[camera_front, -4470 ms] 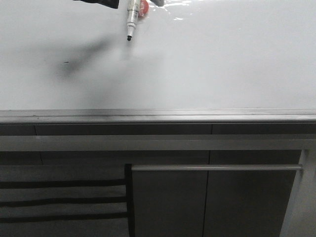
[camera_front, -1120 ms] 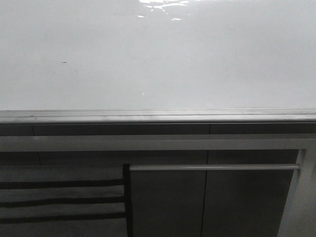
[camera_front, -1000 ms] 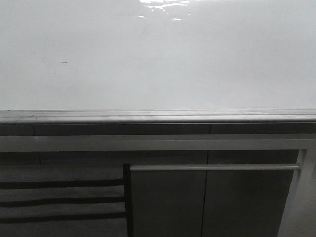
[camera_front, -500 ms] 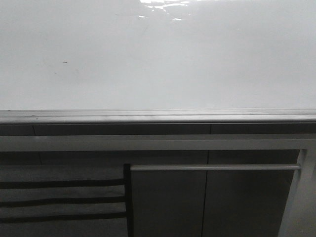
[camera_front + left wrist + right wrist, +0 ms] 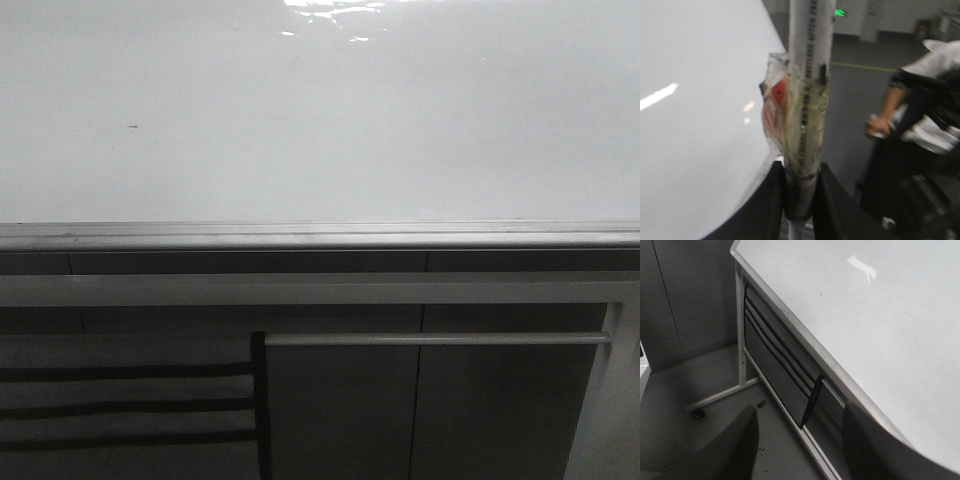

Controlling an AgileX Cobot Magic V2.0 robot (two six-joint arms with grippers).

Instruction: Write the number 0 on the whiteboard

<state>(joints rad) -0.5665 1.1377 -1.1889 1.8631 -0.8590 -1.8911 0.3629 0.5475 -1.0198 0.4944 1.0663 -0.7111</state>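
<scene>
The whiteboard (image 5: 400, 120) fills the upper half of the front view as a glossy white panel above its grey rail (image 5: 320, 236). The number 0 is out of view. Neither gripper appears in the front view. In the left wrist view my left gripper (image 5: 801, 172) is shut on a white marker (image 5: 807, 75) wrapped in clear tape with a red patch, and the whiteboard (image 5: 690, 125) lies beside it. The marker's tip is hidden. In the right wrist view my right gripper (image 5: 802, 410) stands open and empty, off the edge of the whiteboard (image 5: 890, 315) and above the floor.
A tiny dark speck (image 5: 131, 126) marks the board at the left. Dark grey cabinet panels (image 5: 340, 410) and black slats (image 5: 120, 405) sit below the rail. The white stand leg (image 5: 740, 330) ends near a caster (image 5: 696, 414). A person (image 5: 920, 125) stands close by.
The marker and left gripper, seen at the top of the front view 4.5 s ago with their shadow on the board, have left that view. Nothing differs over the last second.
</scene>
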